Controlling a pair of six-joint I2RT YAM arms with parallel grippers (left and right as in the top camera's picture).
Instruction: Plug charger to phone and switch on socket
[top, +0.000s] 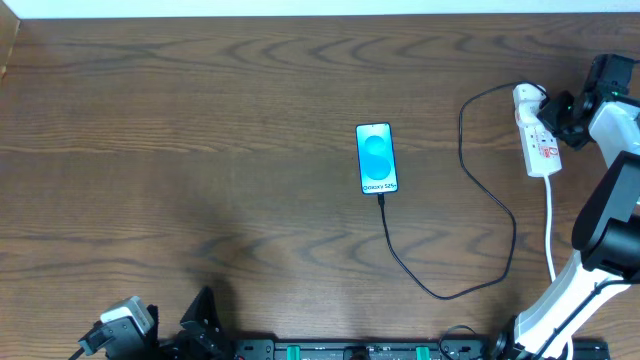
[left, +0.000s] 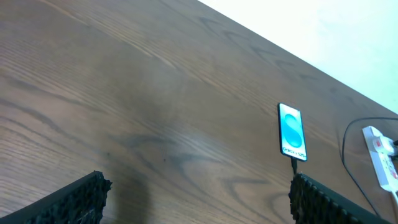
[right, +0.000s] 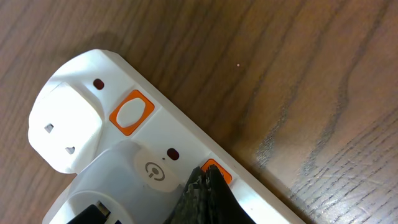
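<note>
The phone (top: 376, 157) lies flat mid-table with its cyan screen lit; it also shows in the left wrist view (left: 291, 130). The charger's thin black cable (top: 462, 285) is plugged into the phone's near end and loops right and up to the far end of the white socket strip (top: 537, 138). My right gripper (top: 566, 117) is over the strip. In the right wrist view its fingers (right: 208, 174) are shut, and their tips touch an orange switch (right: 219, 173) on the strip (right: 180, 134). My left gripper (left: 199, 205) is open and empty, high over bare table at the front left.
A second orange switch (right: 132, 112) sits further along the strip, beside a white plug-in block with a power symbol (right: 152, 169). The strip's thick white cord (top: 550, 225) runs toward the front edge beside my right arm. The strip also shows at the right edge of the left wrist view (left: 382, 158).
</note>
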